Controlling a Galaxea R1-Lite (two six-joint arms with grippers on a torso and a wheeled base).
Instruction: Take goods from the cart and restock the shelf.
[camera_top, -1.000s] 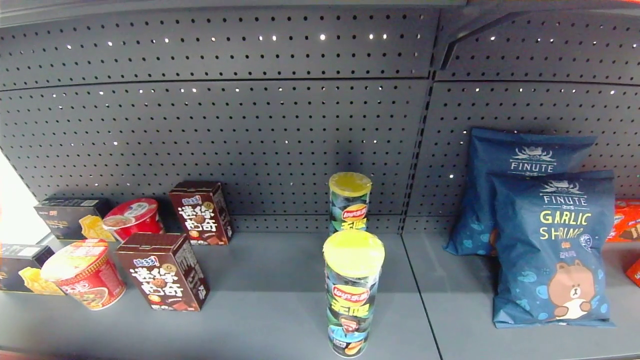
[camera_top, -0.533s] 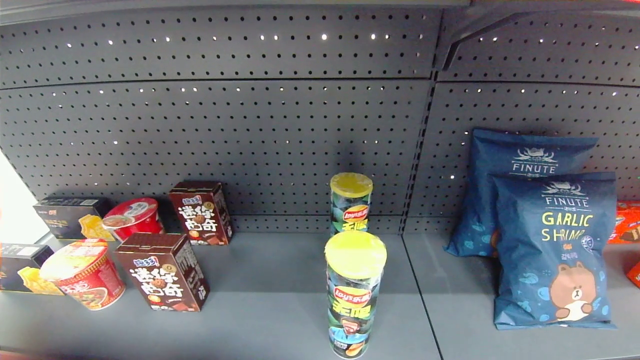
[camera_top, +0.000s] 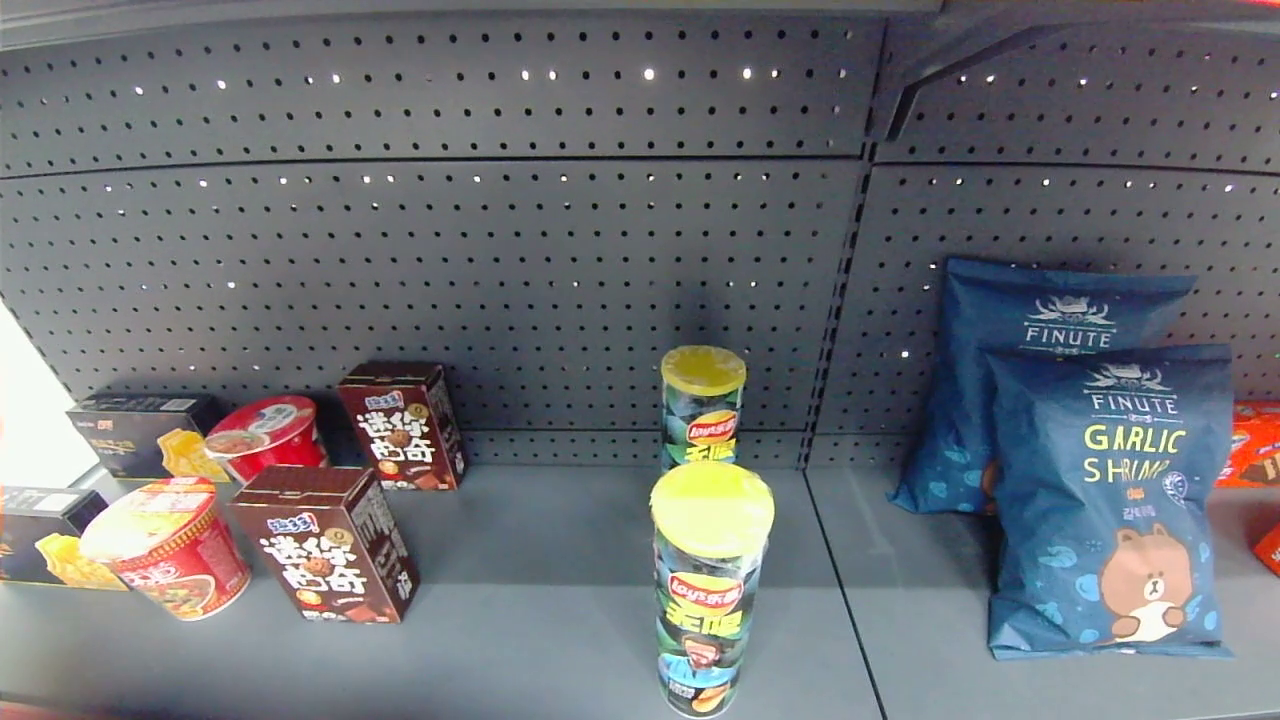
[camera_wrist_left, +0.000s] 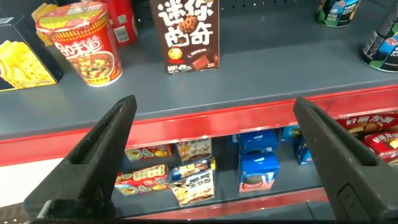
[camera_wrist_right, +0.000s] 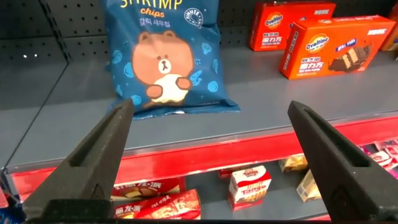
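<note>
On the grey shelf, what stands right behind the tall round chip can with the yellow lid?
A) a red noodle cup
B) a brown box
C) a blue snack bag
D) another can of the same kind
D: a second yellow-lidded chip can stands upright directly behind the front yellow-lidded chip can, close to the perforated grey back panel.

A dark perforated back panel (camera_top: 450, 260) stands behind.
</note>
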